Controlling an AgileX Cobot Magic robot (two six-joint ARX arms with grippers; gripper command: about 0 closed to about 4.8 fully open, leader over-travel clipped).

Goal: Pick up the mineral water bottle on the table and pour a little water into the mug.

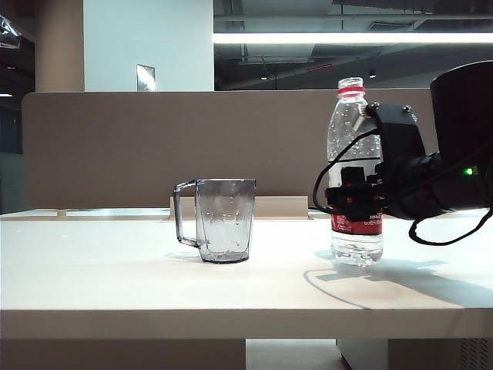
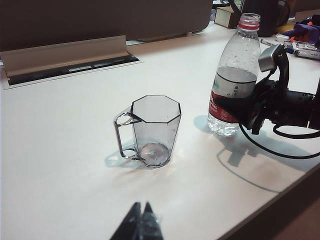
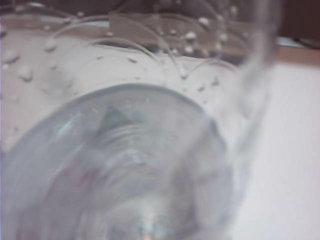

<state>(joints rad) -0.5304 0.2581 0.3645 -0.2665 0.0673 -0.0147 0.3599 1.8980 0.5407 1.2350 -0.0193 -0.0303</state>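
The mineral water bottle [image 1: 356,146] [image 2: 235,60] stands upright on the table [image 1: 115,285] [image 2: 60,150], right of centre, uncapped, with water [image 2: 231,80] partly filling it. My right gripper [image 1: 356,202] [image 2: 239,107] reaches in level from the right, its black jaws on either side of the red label; their contact is hidden. The bottle [image 3: 125,150] fills the right wrist view, blurred, hiding the fingers. The grey faceted mug [image 1: 224,220] [image 2: 155,125] stands apart to the bottle's left, handle pointing away from it. My left gripper [image 2: 141,209] hovers shut over bare table near the mug, holding nothing.
A beige divider panel [image 1: 115,146] runs along the table's far side, with a cable tray slot [image 2: 70,67] in front of it. The right arm's black cable [image 2: 280,152] loops above the table. Clutter [image 2: 305,40] lies beyond the bottle. The table's front edge [image 1: 231,324] is near.
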